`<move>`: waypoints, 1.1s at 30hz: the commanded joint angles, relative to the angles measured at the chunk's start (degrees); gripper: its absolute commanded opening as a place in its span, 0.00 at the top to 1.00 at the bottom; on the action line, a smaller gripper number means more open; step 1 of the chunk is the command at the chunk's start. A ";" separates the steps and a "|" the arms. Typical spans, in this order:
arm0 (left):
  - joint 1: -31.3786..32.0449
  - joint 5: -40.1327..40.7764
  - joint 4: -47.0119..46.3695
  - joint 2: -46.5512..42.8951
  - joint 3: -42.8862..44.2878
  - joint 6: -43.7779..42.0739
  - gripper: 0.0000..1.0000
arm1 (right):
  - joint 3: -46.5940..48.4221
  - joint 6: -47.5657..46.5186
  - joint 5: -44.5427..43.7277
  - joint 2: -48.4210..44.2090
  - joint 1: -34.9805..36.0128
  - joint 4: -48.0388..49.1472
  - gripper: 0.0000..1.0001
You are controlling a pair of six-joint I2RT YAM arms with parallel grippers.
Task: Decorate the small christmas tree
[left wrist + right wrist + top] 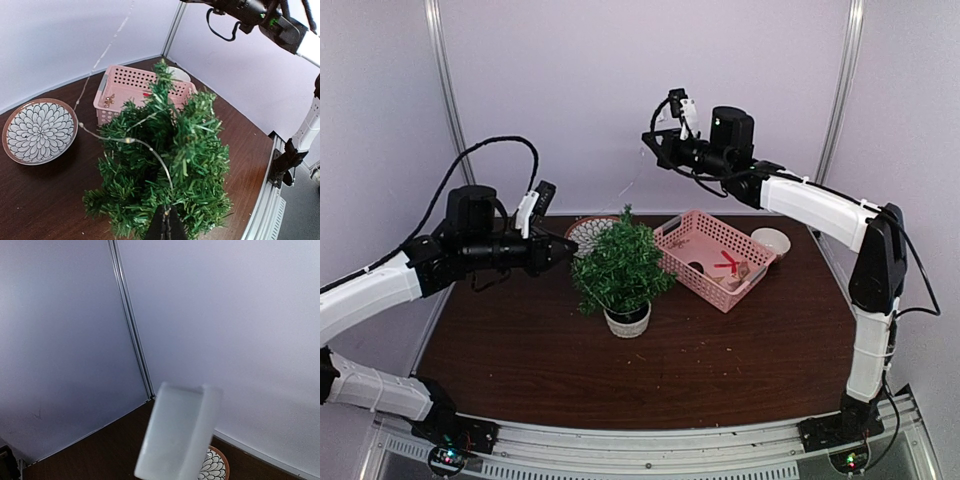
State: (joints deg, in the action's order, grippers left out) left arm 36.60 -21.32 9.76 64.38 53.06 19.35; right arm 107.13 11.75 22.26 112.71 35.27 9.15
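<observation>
The small christmas tree [620,265] stands mid-table in a whitish pot [627,322]; the left wrist view looks down on its green needles [200,150]. My left gripper [570,252] sits against the tree's left side, shut [170,220] on a thin light string [127,141]. That string crosses the branches and climbs toward the back wall. My right gripper [655,140] hangs high above the table behind the tree. A blurred white box [177,432] fills the spot in front of its camera and hides the fingers; the gripper appears shut on it.
A pink basket [715,258] holding a red piece and small ornaments lies right of the tree. A flower-patterned bowl [40,131] sits behind the tree on the left, and a small white bowl [770,241] lies beyond the basket. Walls close off the back and sides.
</observation>
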 commanded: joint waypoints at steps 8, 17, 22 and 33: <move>0.14 6.21 1.16 5.60 5.63 -3.31 1.00 | -7.00 -2.34 -1.95 -5.91 -0.93 1.59 1.00; -0.21 5.67 1.34 8.91 9.41 -4.97 1.00 | -13.90 -2.23 -2.58 -9.41 -2.17 3.41 1.00; -0.22 3.13 0.87 9.93 11.10 -5.30 1.00 | -16.63 -2.43 -2.90 -10.83 -2.39 3.80 1.00; -2.59 5.78 1.24 13.65 10.62 -3.70 1.00 | -21.93 -2.08 -3.54 -13.64 -2.74 4.88 1.00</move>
State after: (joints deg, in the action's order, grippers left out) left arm 34.79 -16.86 12.14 78.26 63.44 15.11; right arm 87.15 10.22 19.84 102.19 33.01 11.88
